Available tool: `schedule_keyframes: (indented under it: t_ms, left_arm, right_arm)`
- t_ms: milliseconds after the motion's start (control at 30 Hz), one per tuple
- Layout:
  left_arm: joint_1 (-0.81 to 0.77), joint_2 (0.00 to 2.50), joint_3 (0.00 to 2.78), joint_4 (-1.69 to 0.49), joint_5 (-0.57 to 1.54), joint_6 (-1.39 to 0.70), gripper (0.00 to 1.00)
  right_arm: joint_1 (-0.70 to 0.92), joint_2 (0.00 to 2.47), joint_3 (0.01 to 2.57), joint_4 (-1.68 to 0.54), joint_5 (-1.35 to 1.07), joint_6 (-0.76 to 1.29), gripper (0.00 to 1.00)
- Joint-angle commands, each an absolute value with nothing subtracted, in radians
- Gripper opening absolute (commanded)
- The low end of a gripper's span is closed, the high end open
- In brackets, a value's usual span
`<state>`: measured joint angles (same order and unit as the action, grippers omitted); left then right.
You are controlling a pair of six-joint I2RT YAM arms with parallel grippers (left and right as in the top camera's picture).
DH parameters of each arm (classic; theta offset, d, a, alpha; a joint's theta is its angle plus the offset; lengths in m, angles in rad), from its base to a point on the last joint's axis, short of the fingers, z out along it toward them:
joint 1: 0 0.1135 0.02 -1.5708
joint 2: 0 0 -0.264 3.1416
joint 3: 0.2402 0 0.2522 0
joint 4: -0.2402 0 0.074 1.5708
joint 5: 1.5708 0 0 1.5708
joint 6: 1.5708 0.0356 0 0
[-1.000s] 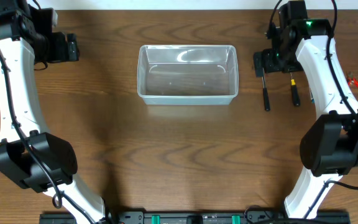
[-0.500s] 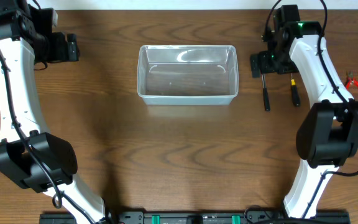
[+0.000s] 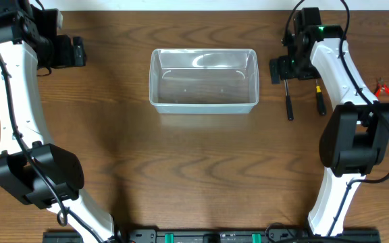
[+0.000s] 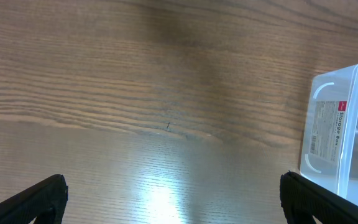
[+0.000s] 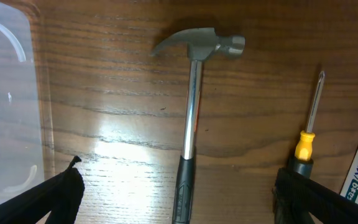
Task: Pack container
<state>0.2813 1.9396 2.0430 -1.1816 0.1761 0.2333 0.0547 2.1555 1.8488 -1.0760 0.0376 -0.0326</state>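
Figure field: you are looking down on a wooden table point(image 3: 194, 169); clock directions follow the overhead view.
Container point(image 3: 204, 79): clear rectangular tub, open side up, at 12 o'clock of the table's middle, between the two grippers. A printed label shows on its end wall in your left wrist view point(image 4: 344, 134).
Left gripper point(image 3: 81, 50): released, jaws spread wide, at 9 o'clock of the container and well apart from it. Its fingers point(image 4: 39, 198) frame bare wood.
Right gripper point(image 3: 283, 67): released, jaws spread wide, at 3 o'clock of the container, over the hammer's head end. Its fingers point(image 5: 51, 198) stand clear of the handle on either side.
Hammer point(image 3: 288, 98): flat on the table just beside the container at 3 o'clock, steel head toward 12, black grip toward 6.
Screwdriver point(image 3: 320, 98): yellow and black handle, parallel to the hammer at its 3 o'clock, apart from it.
Pliers point(image 3: 387, 91): red handles, far out at 3 o'clock, near the table edge.
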Motion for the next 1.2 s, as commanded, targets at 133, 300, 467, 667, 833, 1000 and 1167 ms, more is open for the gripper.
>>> schedule_keyframes:
  t_ms: [133, 300, 467, 667, 833, 1000, 1167]
  left_arm:
    - [0.285, 1.937, 2.044, -1.185, 0.167, 0.239, 0.98]
    - [0.285, 1.937, 2.044, -1.185, 0.168, 0.239, 0.98]
    - [0.285, 1.937, 2.044, -1.185, 0.167, 0.239, 0.98]
    - [0.285, 1.937, 2.044, -1.185, 0.168, 0.239, 0.98]
    - [0.285, 1.937, 2.044, -1.185, 0.168, 0.239, 0.98]
    - [0.285, 1.937, 2.044, -1.185, 0.168, 0.239, 0.98]
    - [0.285, 1.937, 2.044, -1.185, 0.167, 0.239, 0.98]
  right_arm:
    - [0.047, 2.205, 1.843, -1.073, 0.029, -0.023, 0.99]
    - [0.047, 2.213, 1.843, -1.070, 0.025, -0.023, 0.99]
    - [0.047, 2.213, 1.843, -1.070, 0.025, -0.023, 0.99]
    - [0.047, 2.214, 1.843, -1.073, 0.019, -0.019, 0.99]
    - [0.047, 2.226, 1.843, -1.095, 0.019, 0.009, 0.99]
    - [0.046, 2.244, 1.843, -1.116, 0.018, 0.053, 0.99]
    - [0.046, 2.245, 1.843, -1.111, 0.018, 0.075, 0.99]
